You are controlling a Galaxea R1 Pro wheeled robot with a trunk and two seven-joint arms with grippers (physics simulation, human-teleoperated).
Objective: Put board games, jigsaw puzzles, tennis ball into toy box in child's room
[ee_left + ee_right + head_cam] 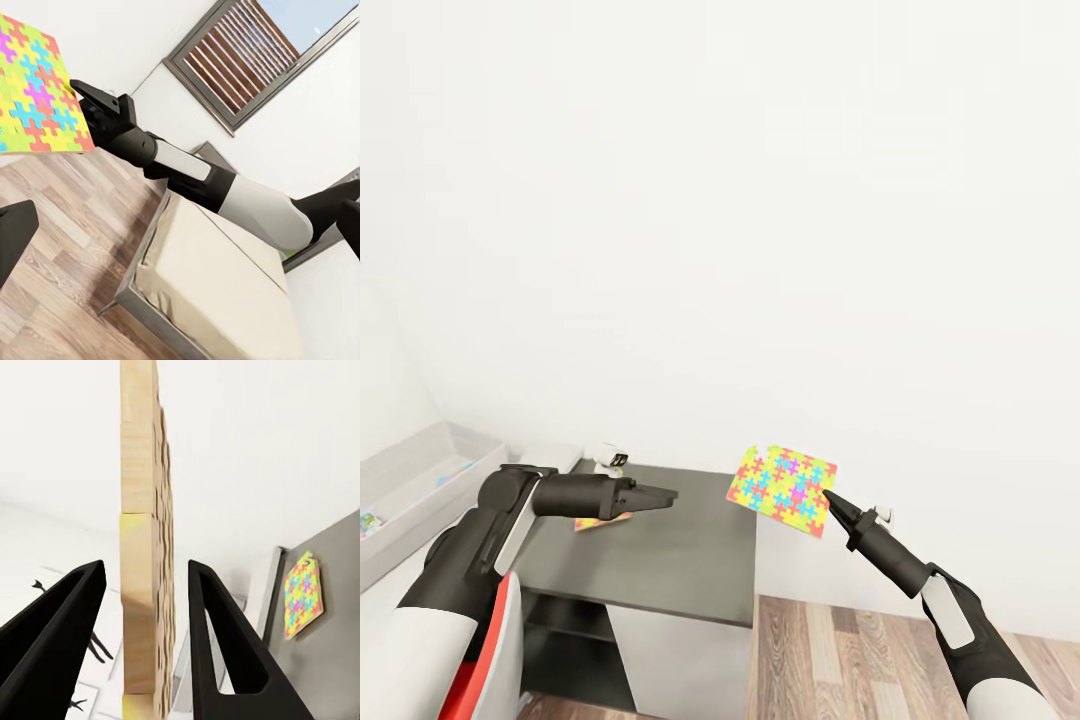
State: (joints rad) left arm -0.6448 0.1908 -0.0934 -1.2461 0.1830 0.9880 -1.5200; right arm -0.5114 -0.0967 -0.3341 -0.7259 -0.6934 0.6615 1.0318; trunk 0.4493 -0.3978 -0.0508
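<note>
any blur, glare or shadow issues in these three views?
Head view: flat, even light, white wall nearly featureless, no glare. Left wrist view: sharp; soft shadow beside the bed. Right wrist view: the puzzle is edge-on and very close, slightly soft; the second puzzle is crisp.

Jigsaw puzzle (782, 491) in right hand (828, 497)

Left black gripper (660, 496) stretched level toward the right, jaws wide open. Right black gripper (830, 499) raised up-left on a white-and-black forearm, jaws pinching the edge of a flat multicoloured jigsaw square (782, 489).
</note>
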